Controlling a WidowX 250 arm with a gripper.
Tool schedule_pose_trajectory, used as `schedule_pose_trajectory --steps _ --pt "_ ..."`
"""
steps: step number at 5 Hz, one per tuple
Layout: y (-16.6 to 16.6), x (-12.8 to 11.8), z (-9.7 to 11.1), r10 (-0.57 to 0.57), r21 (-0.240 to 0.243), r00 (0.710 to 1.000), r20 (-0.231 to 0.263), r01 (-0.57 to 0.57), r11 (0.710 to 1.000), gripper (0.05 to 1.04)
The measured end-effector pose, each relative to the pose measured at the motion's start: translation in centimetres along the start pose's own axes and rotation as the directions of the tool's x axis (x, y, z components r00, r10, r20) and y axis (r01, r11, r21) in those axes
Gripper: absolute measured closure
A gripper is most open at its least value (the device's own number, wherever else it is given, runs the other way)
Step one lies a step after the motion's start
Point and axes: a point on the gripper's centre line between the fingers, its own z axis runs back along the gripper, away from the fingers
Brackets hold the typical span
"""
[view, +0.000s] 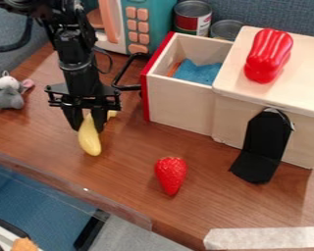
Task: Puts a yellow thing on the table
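The black gripper (87,125) hangs down over the left part of the wooden table (130,169). Its fingers are closed around the upper part of a yellow, banana-like thing (90,139), whose rounded lower end points toward the table's front edge. Whether that end touches the table I cannot tell. A small yellow piece (112,113) shows just right of the gripper; whether it belongs to the same thing is unclear.
A red strawberry (170,174) lies right of the gripper. Behind it stands a wooden box (180,105) with a red edge and blue cloth inside, a red pepper (268,55) on its lid, and a black stand (263,147) in front. A grey plush toy (8,93) sits far left.
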Motion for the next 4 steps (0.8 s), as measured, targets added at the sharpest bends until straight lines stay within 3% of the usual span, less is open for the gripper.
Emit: schedule_pose_trajectory --steps 1,2,3,4 --pt "0.0 -0.2 0.0 0.001 -0.006 1.000 -0.011 -0.001 1.000 0.225" --pt "0.4 -0.5 0.7 0.012 0.024 0.998 0.062 -0.013 1.000 0.068" --pt "0.1 -0.2 3.2 -0.037 0.005 0.988 0.148 0.037 0.999 0.073" --pt "-0.2 -0.3 4.3 -0.091 -0.036 0.981 0.169 0.099 0.994 0.080"
